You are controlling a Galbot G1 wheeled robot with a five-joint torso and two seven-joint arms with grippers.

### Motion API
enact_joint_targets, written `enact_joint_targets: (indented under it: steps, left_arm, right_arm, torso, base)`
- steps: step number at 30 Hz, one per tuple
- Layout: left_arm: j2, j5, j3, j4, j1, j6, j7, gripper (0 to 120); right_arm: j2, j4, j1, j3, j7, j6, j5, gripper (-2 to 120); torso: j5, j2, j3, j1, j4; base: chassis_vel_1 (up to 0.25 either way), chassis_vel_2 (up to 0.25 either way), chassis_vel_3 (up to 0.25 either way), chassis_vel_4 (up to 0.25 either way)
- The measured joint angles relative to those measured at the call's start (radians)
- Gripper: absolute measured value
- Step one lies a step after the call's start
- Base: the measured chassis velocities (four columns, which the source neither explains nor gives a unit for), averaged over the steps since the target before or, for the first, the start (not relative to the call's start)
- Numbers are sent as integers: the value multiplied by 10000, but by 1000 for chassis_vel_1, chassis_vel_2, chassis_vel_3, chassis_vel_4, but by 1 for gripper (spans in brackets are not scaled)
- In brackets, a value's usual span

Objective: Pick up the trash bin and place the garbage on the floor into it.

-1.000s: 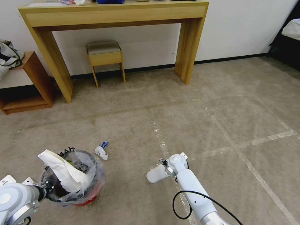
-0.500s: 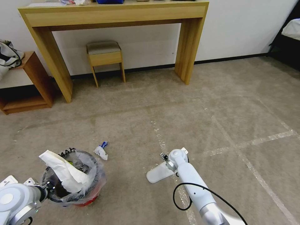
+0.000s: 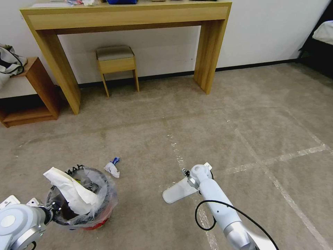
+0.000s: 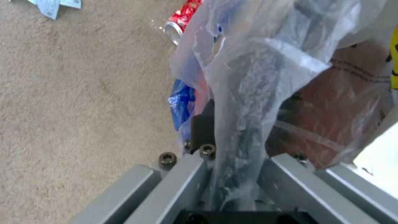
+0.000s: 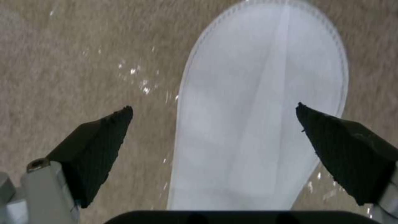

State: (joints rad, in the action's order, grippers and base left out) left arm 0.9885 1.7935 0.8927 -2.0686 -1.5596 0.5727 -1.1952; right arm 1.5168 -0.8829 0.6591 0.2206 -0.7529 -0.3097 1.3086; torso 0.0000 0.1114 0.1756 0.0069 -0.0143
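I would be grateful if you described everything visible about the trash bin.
The trash bin is a small round red bucket, upright on the carpet at the robot's left. A clear plastic liner with black lettering drapes over its rim; crumpled white paper sticks out. The left gripper pinches the liner. A red can lies beside it.

We count one red trash bin (image 3: 93, 218), one white slipper (image 3: 177, 192) and one crumpled paper scrap (image 3: 112, 168) beside the bin, one soda can (image 4: 182, 18), one stool (image 3: 116, 62), two robot arms.

Beige carpet (image 3: 208, 114), wooden desk (image 3: 125, 15), stool (image 3: 116, 59), white wall (image 3: 270, 31).
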Motion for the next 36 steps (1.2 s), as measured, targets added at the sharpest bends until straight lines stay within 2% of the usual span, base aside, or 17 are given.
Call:
enact_joint_targets:
  steps: [3,17,29,36]
  left_arm:
    - [-6,3,-6,24,12,-3,2,0]
    - [-8,-15,-92,81,65,-17,9,0]
    - [-38,-20,-134,55,70,-18,18,0]
    - [-38,-32,-142,52,68,-18,18,0]
  right_arm:
    - [54,502,-200,61,101,90,-42,100]
    - [181,1233,-454,53,390,93,-162,100]
    - [40,1386,-406,86,483,123,-233,100]
    - [77,1449,-383,110,497,143,-296,100]
  torso:
    - [0,0,0,0,0]
    - [0,1,-1,0,1]
    - [3,3,-3,-2,7]
    - [-1,3,-3,-2,1]
  base:
    - [0,0,0,0]
    - [0,0,0,0]
    - [0,0,0,0]
    - [0,0,0,0]
